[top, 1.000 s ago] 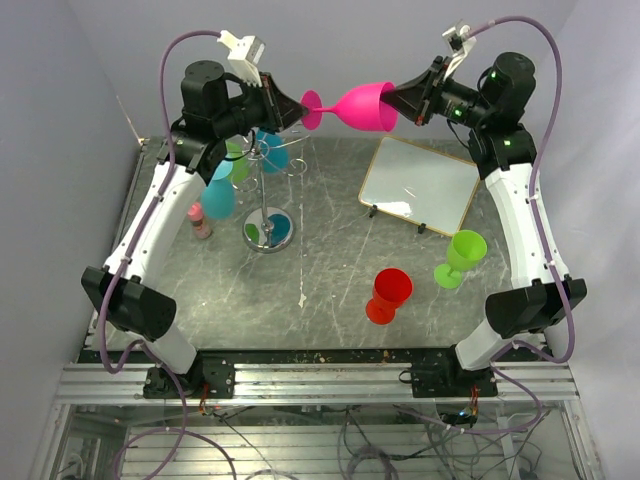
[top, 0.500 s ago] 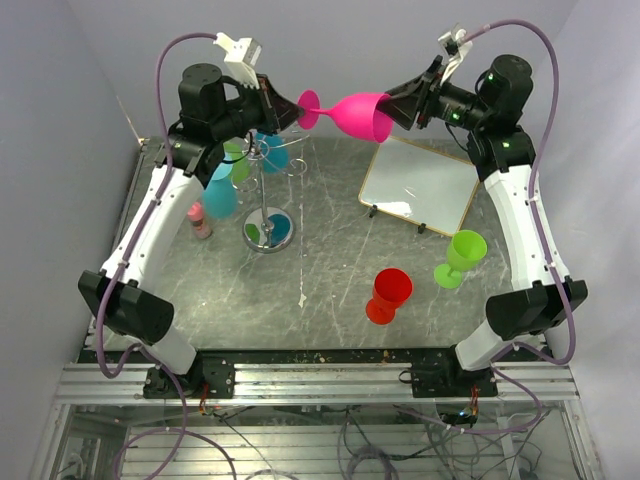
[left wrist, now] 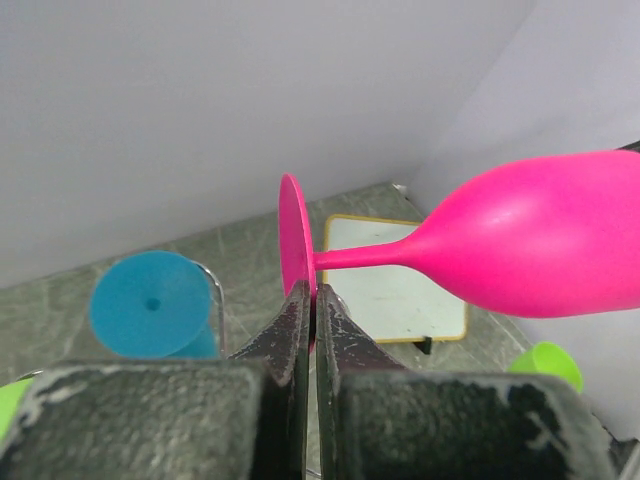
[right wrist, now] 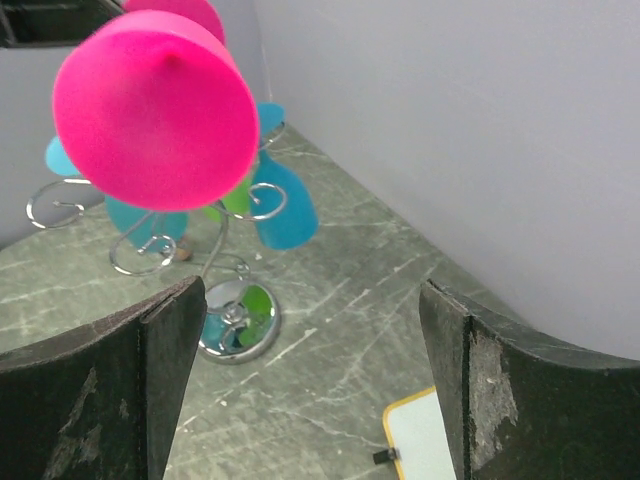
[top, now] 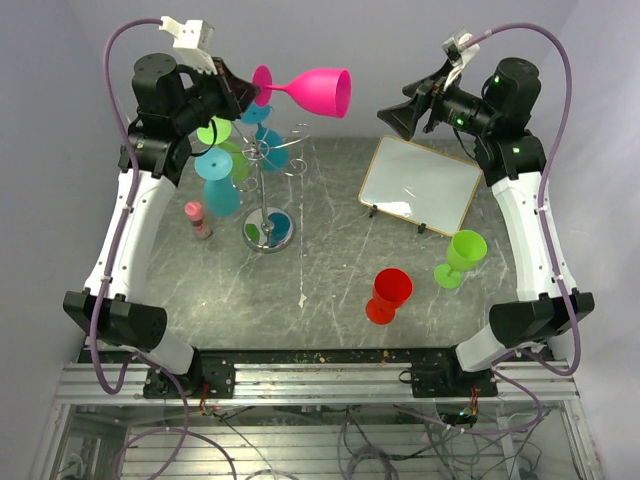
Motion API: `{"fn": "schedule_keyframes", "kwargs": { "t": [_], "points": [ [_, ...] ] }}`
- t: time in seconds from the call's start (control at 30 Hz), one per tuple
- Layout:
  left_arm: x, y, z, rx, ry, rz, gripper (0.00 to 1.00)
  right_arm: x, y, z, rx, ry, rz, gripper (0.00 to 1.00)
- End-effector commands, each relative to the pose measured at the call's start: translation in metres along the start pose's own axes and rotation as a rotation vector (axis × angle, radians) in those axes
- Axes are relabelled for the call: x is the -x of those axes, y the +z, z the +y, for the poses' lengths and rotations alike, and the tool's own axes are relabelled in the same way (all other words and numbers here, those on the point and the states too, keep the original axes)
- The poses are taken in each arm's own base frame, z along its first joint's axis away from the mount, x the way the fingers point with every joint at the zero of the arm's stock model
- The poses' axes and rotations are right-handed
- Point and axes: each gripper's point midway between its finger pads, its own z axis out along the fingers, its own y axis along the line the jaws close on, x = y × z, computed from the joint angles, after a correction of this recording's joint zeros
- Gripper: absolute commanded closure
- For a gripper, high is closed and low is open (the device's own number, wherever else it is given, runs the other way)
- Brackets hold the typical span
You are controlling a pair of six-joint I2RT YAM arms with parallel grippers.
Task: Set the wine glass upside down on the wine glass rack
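A pink wine glass (top: 312, 90) lies level in the air, with its bowl pointing right and its mouth open to the right. My left gripper (top: 250, 92) is shut on the rim of its round foot (left wrist: 293, 245), above the top of the wine glass rack (top: 265, 158). The rack is a silver wire stand with curled arms on a shiny round base (right wrist: 238, 318). My right gripper (top: 385, 118) hangs open to the right of the glass, apart from it, with nothing between its fingers (right wrist: 170, 330). The right wrist view looks at the bowl of the glass (right wrist: 155, 110) from the mouth side.
Blue glasses (top: 218, 185) and a green one (top: 215, 132) hang on the rack. A yellow-framed whiteboard (top: 420, 185) stands at the back right. A green glass (top: 460, 255) and a red glass (top: 388, 295) stand on the table at the front right. A small pink bottle (top: 198, 220) stands left of the rack.
My right gripper opened and let go of the bowl, then stayed about where it was. My left gripper carried the pink glass left and up by its foot.
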Motion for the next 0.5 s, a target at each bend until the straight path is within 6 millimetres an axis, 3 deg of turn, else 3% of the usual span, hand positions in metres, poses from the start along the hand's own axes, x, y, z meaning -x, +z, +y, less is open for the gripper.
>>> {"fn": "schedule_keyframes", "kwargs": {
  "t": [0.0,0.27,0.47],
  "points": [
    [0.038,-0.02,0.001,0.08,0.139,-0.089,0.93,-0.013,-0.01,-0.01,-0.079,-0.046,0.051,0.12],
    [0.061,-0.038,0.027,0.278,0.326,-0.117,0.93,-0.09,-0.029,-0.037,-0.222,-0.116,0.251,0.03],
    [0.073,-0.029,0.02,0.372,0.513,-0.119,0.93,-0.123,-0.031,-0.023,-0.147,-0.108,0.299,0.03]
  ]
}}
